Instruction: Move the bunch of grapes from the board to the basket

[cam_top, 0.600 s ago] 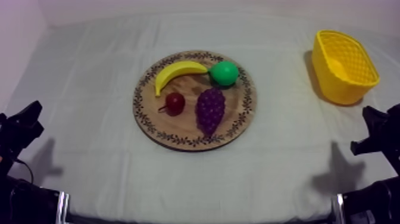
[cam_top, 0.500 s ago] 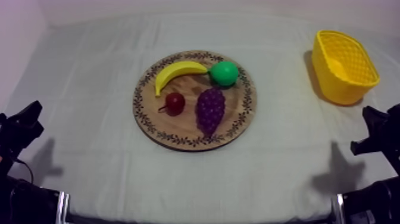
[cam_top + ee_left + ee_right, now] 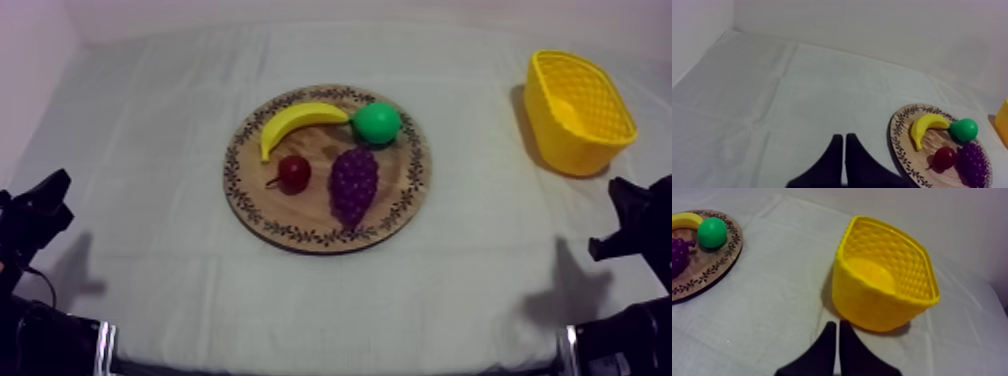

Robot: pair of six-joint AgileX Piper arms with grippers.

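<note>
A purple bunch of grapes (image 3: 353, 184) lies on the round wooden board (image 3: 400, 205) at the table's middle, toward the board's front right. The yellow basket (image 3: 578, 110) stands at the far right, nothing in it. My left gripper (image 3: 40, 205) is held above the table at the left edge, far from the board; its fingers (image 3: 844, 150) lie together as a narrow wedge. My right gripper (image 3: 630, 205) is held above the table at the right edge, in front of the basket (image 3: 887, 288), its fingers (image 3: 834, 335) also together. The grapes (image 3: 973, 162) also lie at the board's near side in the left wrist view.
On the board with the grapes lie a yellow banana (image 3: 296, 122), a green pear (image 3: 377, 122) and a small red fruit (image 3: 293, 173). Bare cloth (image 3: 150, 130) stretches between the board and both grippers.
</note>
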